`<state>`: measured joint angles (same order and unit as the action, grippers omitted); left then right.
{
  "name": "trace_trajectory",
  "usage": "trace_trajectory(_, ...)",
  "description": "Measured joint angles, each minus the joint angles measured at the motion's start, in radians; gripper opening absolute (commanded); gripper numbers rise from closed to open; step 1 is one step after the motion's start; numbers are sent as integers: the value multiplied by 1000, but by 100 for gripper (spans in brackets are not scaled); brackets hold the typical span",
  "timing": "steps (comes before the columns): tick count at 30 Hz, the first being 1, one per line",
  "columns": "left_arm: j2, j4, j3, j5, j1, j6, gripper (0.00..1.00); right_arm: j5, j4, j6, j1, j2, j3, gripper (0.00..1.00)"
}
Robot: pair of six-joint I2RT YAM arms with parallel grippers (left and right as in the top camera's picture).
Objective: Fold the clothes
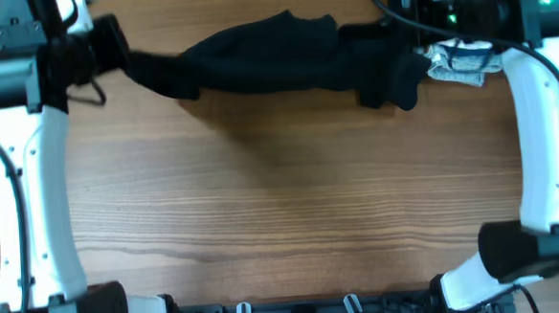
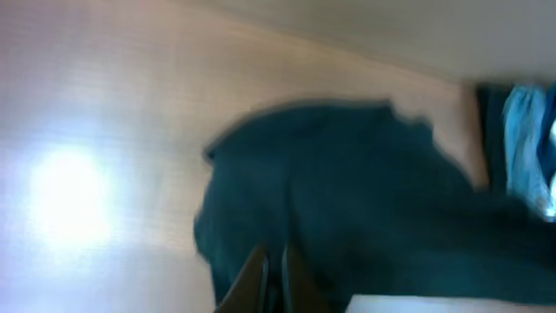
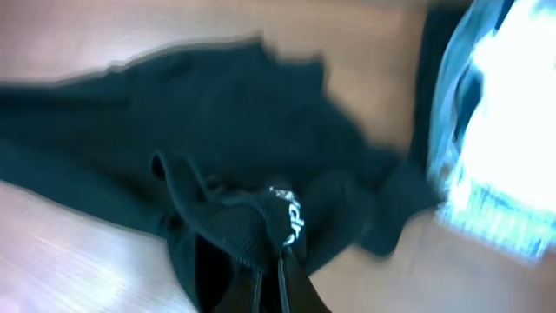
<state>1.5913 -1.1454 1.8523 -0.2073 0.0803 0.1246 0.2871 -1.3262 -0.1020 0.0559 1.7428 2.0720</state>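
Since the left gripper [image 2: 271,280] and right gripper [image 3: 276,276] each pinch an end of the black garment [image 1: 265,57], which is bunched along the table's [image 1: 282,195] far edge, they should draw apart evenly and spread it flat before any fold.

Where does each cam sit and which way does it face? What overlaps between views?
Overhead: fixed above the table, looking straight down; black garment stretched along the far edge; left arm and right arm show.
Left wrist: on the left arm, raised, looking down at an angle at the wood and garment; shut left gripper at bottom edge; blurred.
Right wrist: on the right arm, looking down at bunched garment; right gripper pinches it.
Shared: garment in all three; blue fabric at both wrist views' right edge.
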Motion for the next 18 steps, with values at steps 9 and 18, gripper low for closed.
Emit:
trace_trajectory(9, 6, -290, -7, 41, 0, -1, 4, 8, -172, 15, 0, -17, -72, 4)
trace_trajectory(18, 11, -364, -159, 53, 0, -1, 4, 8, -198, 41, 0, -17, -278, 4)
